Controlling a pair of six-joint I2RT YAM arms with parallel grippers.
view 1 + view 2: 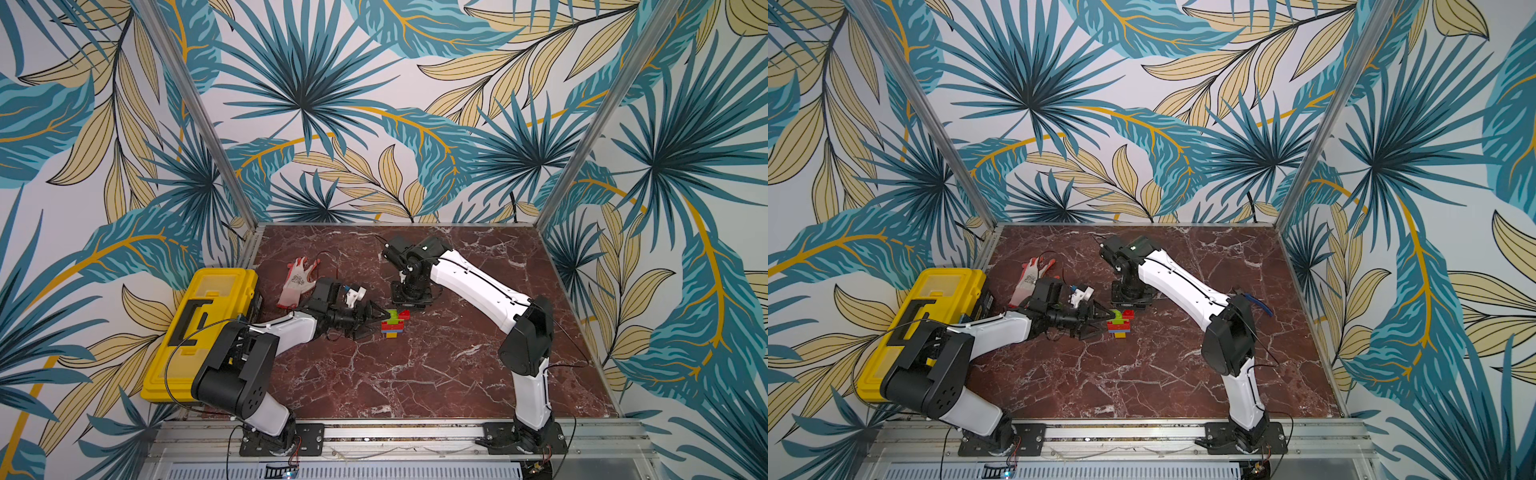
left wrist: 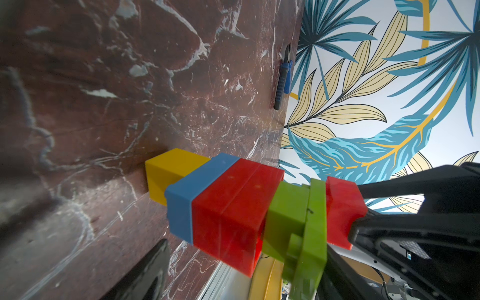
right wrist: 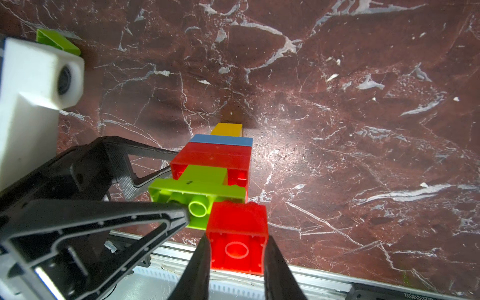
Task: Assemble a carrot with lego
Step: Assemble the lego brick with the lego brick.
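— So, where does the carrot stand?
— Upright on the table, a little toward nine o'clock from the middle; yellow tip down, then blue, two red layers, two green pieces; a small red brick sits on top, at the one o'clock corner in both top views.
— And the right gripper?
— Directly above, pointing down; its jaws are clamped on that small red brick, one finger on each side.
— The left gripper?
— Low, at the carrot's nine o'clock; jaws spread wide, the tips just beside the red and green layers; whether they touch the carrot I cannot tell.
— Anything else about?
— A loose green brick lies on the marble beyond the white camera mount of the left wrist; a glove lies at ten o'clock from the carrot, near; a yellow toolbox at nine o'clock on the table's edge, well apart; blue-handled pliers at three o'clock, well apart.
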